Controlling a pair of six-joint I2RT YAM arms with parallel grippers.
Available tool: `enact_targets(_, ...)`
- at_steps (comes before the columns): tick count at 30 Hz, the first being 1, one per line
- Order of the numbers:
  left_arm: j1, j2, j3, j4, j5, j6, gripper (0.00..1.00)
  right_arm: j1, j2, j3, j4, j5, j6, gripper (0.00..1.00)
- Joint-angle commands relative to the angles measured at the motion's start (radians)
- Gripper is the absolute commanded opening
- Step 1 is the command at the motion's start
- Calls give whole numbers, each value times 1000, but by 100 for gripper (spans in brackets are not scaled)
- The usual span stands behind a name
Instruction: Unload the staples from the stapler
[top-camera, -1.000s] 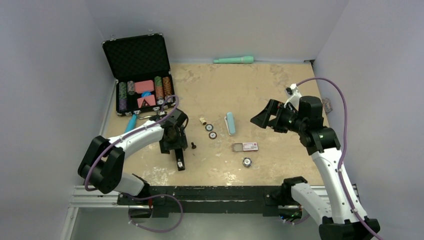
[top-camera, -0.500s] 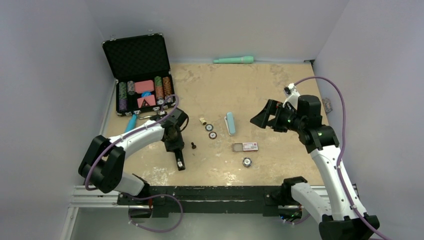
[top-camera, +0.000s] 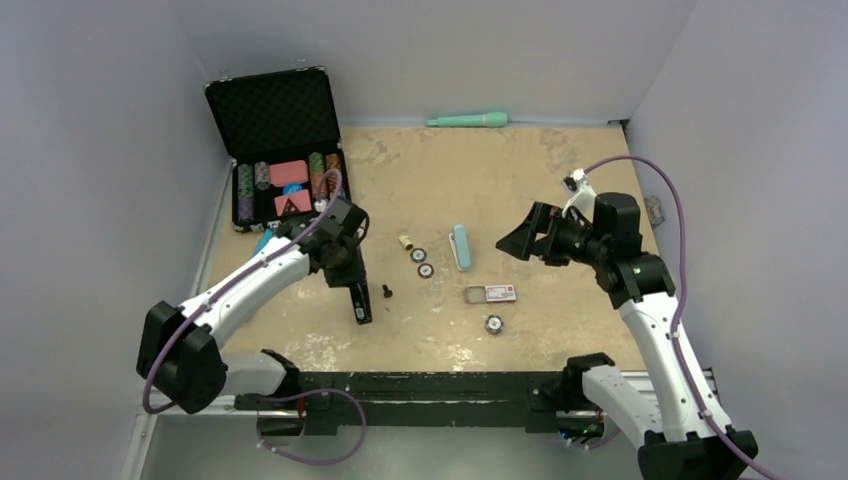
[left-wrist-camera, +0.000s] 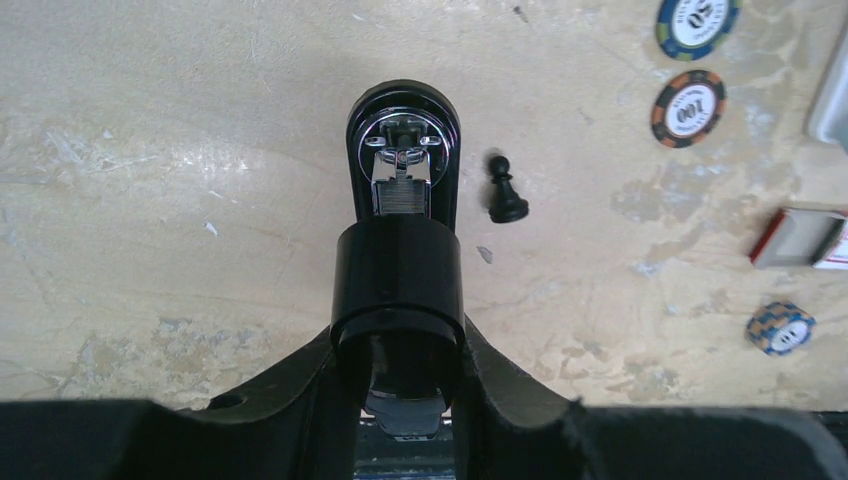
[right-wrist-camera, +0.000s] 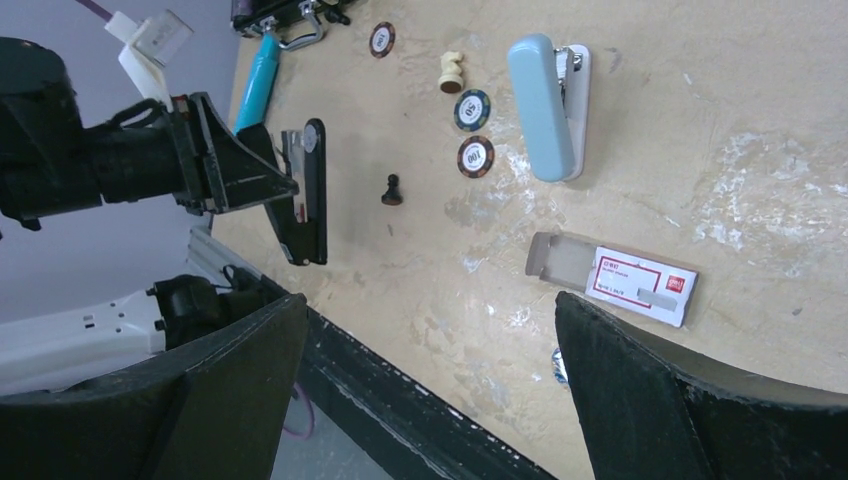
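Observation:
My left gripper (top-camera: 347, 275) is shut on the rear end of a black stapler (top-camera: 358, 302), whose front end points toward the back of the table. In the left wrist view the stapler (left-wrist-camera: 402, 150) sits between my fingers (left-wrist-camera: 300, 385). Its top is open, and a silvery ribbed strip, apparently the staples (left-wrist-camera: 400, 195), lies in the metal channel. The black stapler also shows in the right wrist view (right-wrist-camera: 312, 190). My right gripper (top-camera: 522, 240) is open and empty, held above the table's right side, with its fingers (right-wrist-camera: 230, 370) wide apart.
A light-blue stapler (top-camera: 460, 246) and a staple box (top-camera: 492, 294) lie mid-table. Nearby are poker chips (top-camera: 418, 256), another chip (top-camera: 493, 323) and a black pawn (top-camera: 386, 292). An open chip case (top-camera: 285, 150) stands at the back left. A mint-green flashlight (top-camera: 467, 120) lies by the back wall.
My left gripper has closed on the black stapler and moved up with it. My right gripper has hardly moved.

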Motion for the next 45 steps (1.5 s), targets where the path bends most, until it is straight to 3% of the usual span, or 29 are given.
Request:
enact_targets(1,-4,-71,87,-64,31,52,0,3,-51,-32,81,-80,14,99)
enact_targets(8,-3,-114,135,-42,169,108,0,3,-124,-213,343,-363,117,97)
enact_targets(17,-3,-93,305,-44,383,170,0,3,-53,-229,481,-521,158,89)
enact_targets(21,-4,-83,371,-37,471,166,0,3,-39,-199,524,-531,194,99)
enact_targets(31,-17,-41,535,38,645,116,0,2,-31,-154,674,-564,323,99)
enact_targets(45,-75,54,720,286,753,-152,0,3,-42,-10,750,-432,425,99)
